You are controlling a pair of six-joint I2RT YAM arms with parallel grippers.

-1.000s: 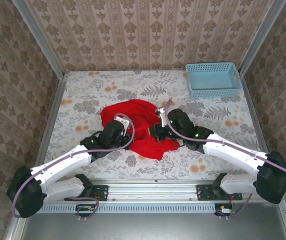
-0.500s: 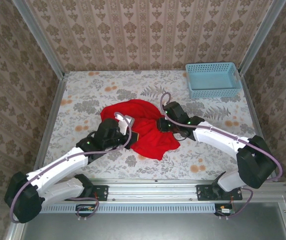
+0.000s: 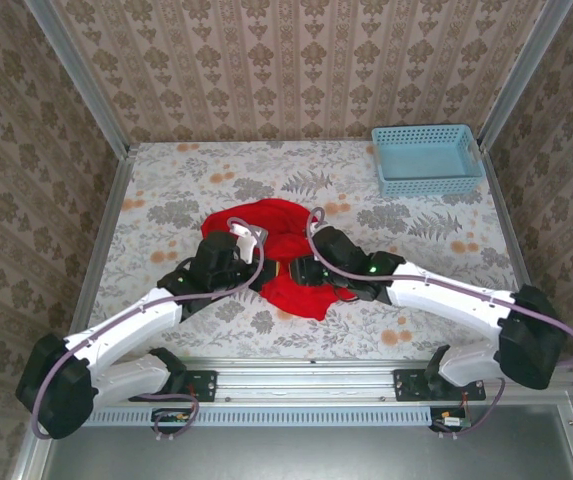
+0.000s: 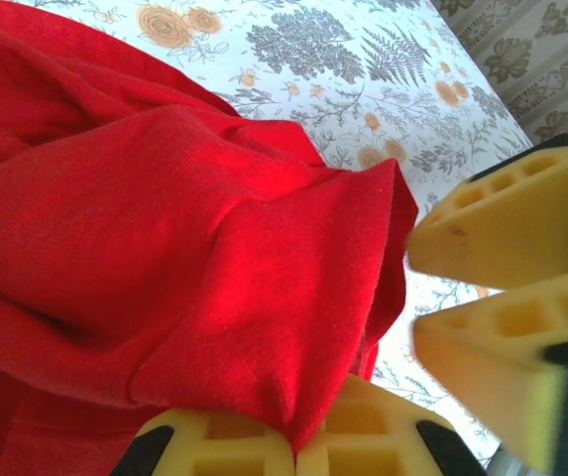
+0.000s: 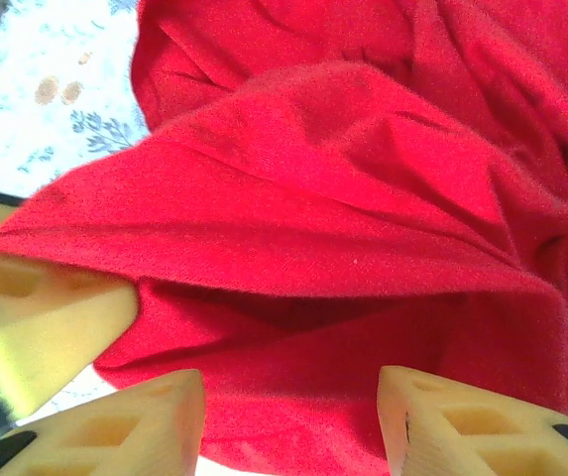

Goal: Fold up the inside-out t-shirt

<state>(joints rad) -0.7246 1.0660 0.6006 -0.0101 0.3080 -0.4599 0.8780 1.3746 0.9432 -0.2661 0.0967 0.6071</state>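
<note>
A red t-shirt [image 3: 278, 216] lies crumpled in the middle of the flowered table [image 3: 166, 180], well apart from the blue basket [image 3: 431, 186] in the far right corner. Your left jaws are clenched on a fold of the t-shirt near its front edge. Your right jaws stand released just beside them, spread over the cloth and gripping nothing.

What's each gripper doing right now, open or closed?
Left gripper: closed, pinching a fold of the red t-shirt.
Right gripper: open, fingers apart at the cloth, not gripping it.
</note>
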